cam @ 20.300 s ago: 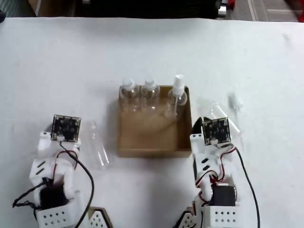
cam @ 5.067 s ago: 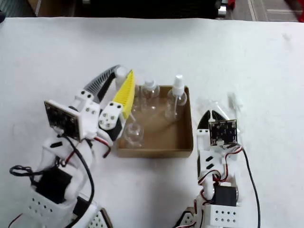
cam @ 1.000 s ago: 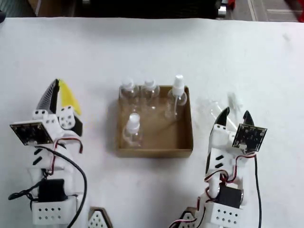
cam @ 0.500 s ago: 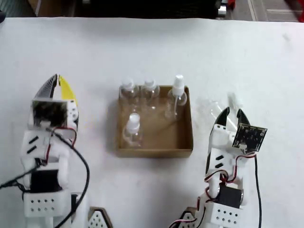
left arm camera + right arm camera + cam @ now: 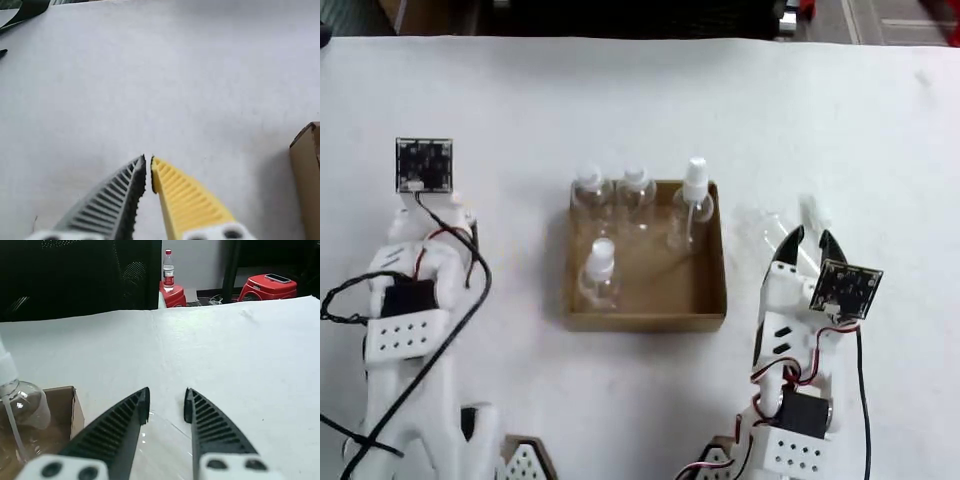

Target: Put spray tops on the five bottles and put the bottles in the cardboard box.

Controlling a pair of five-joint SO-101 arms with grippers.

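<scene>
lying between the parted right fingers (image 5: 120, 426) is a clear bottle (image 5: 165, 442)

The open brown cardboard box (image 5: 645, 322) stands mid-table (image 5: 620, 100) with four clear, white-topped bottles upright inside. The far-left bottle (image 5: 588, 200) and second bottle (image 5: 635, 198) stand side by side along the far wall, the taller sprayer bottle (image 5: 692, 205) is in the far right corner, and the near bottle (image 5: 597, 278) stands by the left wall. A fifth bottle (image 5: 763, 225) lies on its side just right of the box, with a loose spray top (image 5: 812, 212) near it.
</scene>
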